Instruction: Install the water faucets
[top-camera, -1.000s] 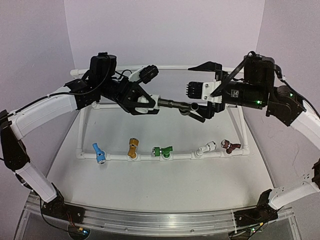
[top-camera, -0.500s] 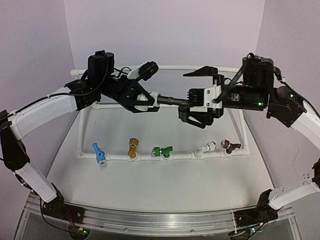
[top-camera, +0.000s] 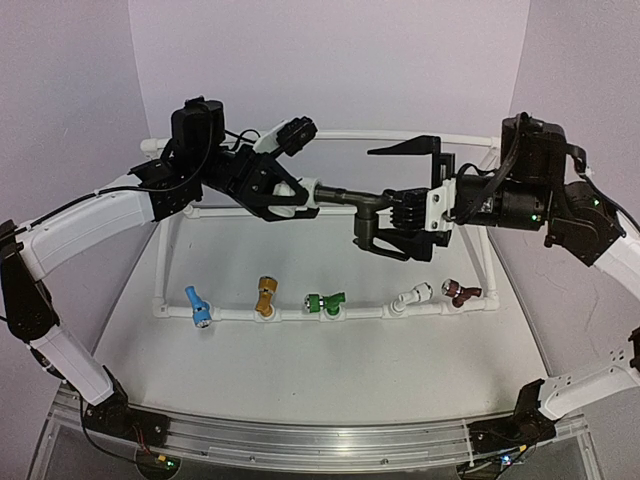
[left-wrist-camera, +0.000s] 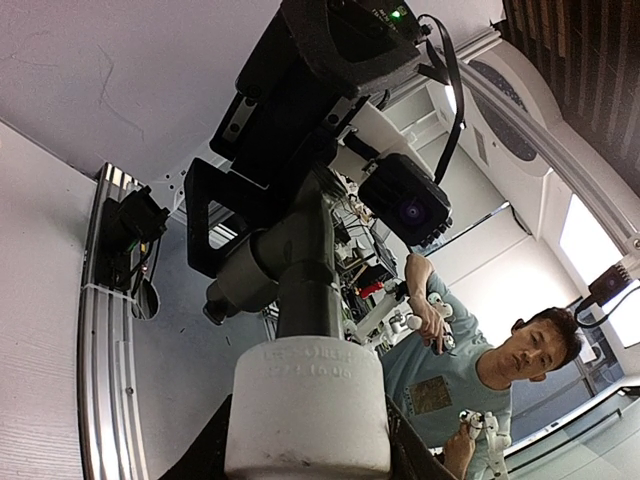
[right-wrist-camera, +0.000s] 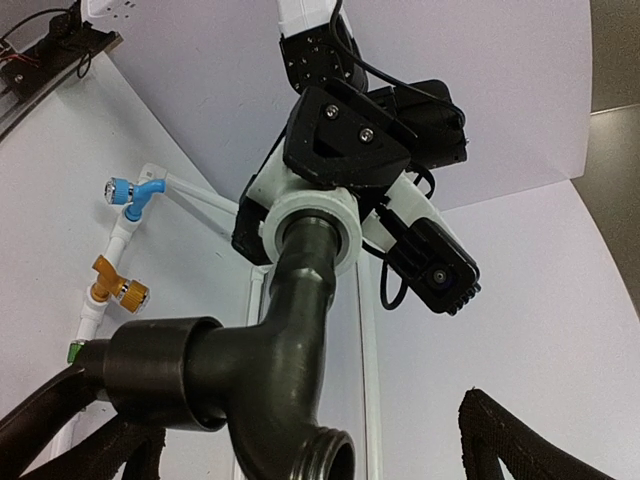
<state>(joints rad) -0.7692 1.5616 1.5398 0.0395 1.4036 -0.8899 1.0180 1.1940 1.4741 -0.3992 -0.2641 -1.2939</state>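
Note:
The dark grey metal faucet (top-camera: 348, 201) hangs in mid-air between both arms, above the pipe frame. My left gripper (top-camera: 300, 196) is shut on its white plastic fitting (left-wrist-camera: 306, 400), and the grey body (left-wrist-camera: 300, 270) points away from it. My right gripper (top-camera: 396, 198) is open, with its jaws spread wide above and below the faucet's free end. In the right wrist view the faucet (right-wrist-camera: 290, 340) fills the middle. One dark finger (right-wrist-camera: 70, 430) lies by its side barrel and the other finger (right-wrist-camera: 505, 440) stands well apart.
A white pipe frame (top-camera: 160, 300) stands on the table. Its front rail carries the blue (top-camera: 197, 306), gold (top-camera: 264, 296), green (top-camera: 324, 302), white (top-camera: 412, 295) and maroon (top-camera: 462, 292) faucets. The blue (right-wrist-camera: 130, 190) and gold (right-wrist-camera: 118, 290) ones also show in the right wrist view.
My right gripper has turned and come over the faucet's free end, so its jaws now straddle it. My left gripper has lifted the fitting end slightly.

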